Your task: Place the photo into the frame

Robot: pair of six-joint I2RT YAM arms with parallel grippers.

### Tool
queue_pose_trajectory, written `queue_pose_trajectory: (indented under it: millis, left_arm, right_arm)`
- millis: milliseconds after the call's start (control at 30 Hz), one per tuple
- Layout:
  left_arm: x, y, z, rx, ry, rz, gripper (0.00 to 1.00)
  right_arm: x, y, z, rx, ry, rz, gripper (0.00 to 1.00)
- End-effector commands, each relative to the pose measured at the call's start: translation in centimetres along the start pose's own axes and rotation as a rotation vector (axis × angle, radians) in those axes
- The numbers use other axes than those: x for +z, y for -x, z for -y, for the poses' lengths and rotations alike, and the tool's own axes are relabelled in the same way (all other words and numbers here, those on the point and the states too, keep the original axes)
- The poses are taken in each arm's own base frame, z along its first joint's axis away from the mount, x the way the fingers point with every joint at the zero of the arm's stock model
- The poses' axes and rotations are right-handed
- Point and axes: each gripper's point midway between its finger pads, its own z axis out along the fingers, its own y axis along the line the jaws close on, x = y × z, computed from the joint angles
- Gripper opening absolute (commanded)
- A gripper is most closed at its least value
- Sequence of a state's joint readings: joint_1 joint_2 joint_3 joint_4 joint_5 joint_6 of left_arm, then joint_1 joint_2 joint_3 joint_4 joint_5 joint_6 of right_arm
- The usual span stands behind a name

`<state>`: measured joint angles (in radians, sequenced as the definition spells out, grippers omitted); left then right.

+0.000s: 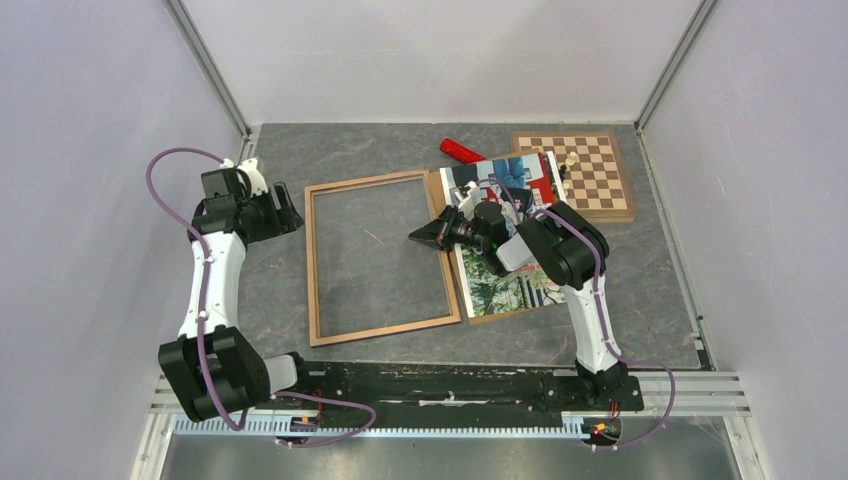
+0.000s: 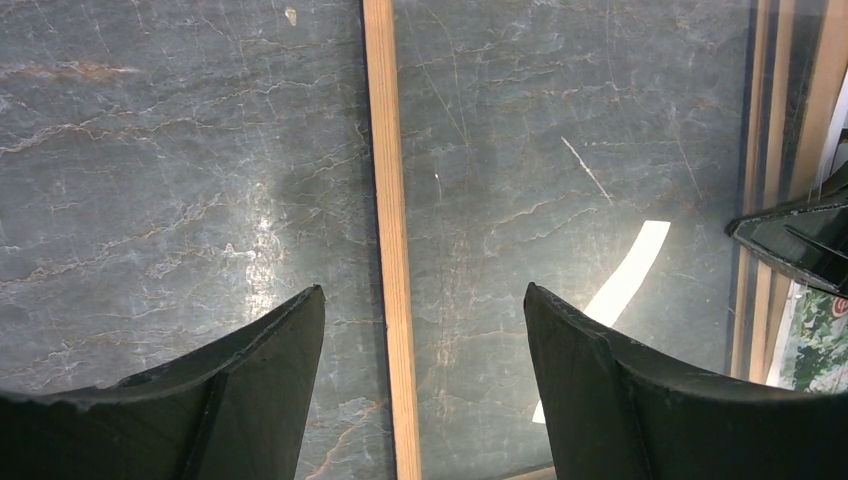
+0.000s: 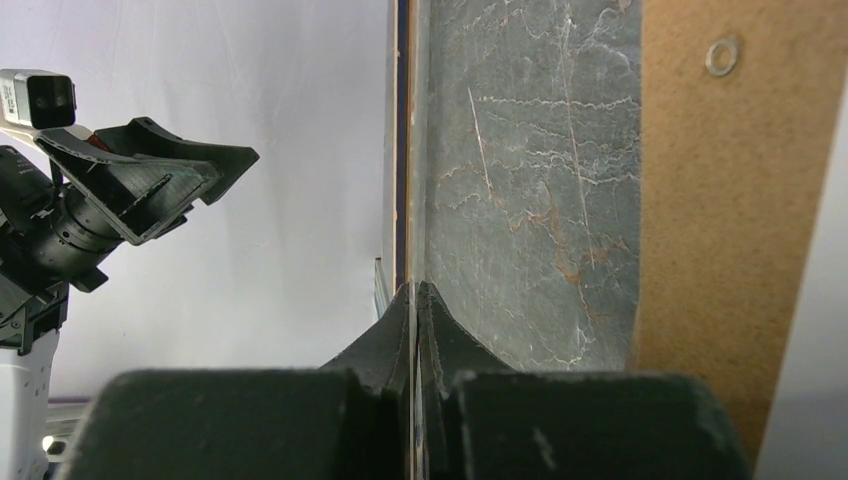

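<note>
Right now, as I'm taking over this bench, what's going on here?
A two-armed robot is working on a frame that lies flat on the table. The right end effector is shut at the frame's right rail. The left end effector hangs open over its left rail. The photo lies face up to the right of the frame, not yet inside.

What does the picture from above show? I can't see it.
A wooden frame lies flat on a grey table, with the colourful photo beside it on the right, partly under the right arm. The shut right gripper points over the frame's right edge; the open left gripper is by its left edge.
</note>
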<state>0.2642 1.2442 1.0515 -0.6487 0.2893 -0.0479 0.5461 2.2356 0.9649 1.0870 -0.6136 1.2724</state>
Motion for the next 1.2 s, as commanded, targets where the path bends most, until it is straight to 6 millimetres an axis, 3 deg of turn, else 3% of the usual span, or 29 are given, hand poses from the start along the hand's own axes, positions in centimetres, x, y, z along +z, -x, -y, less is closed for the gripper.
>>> queue_pose_trajectory:
  millis: [0, 1167]
  left_arm:
    - [-0.3, 0.9, -0.2, 0.041, 0.002, 0.046, 0.79]
    - [1.9, -1.8, -0.8, 0.025, -0.003, -0.031, 0.8]
  right_arm:
    - [0.6, 0.2, -2.5, -0.056, 0.065, -0.009, 0.0]
    - [1.3, 0.5, -1.1, -0.129, 0.04, -0.007, 0.0]
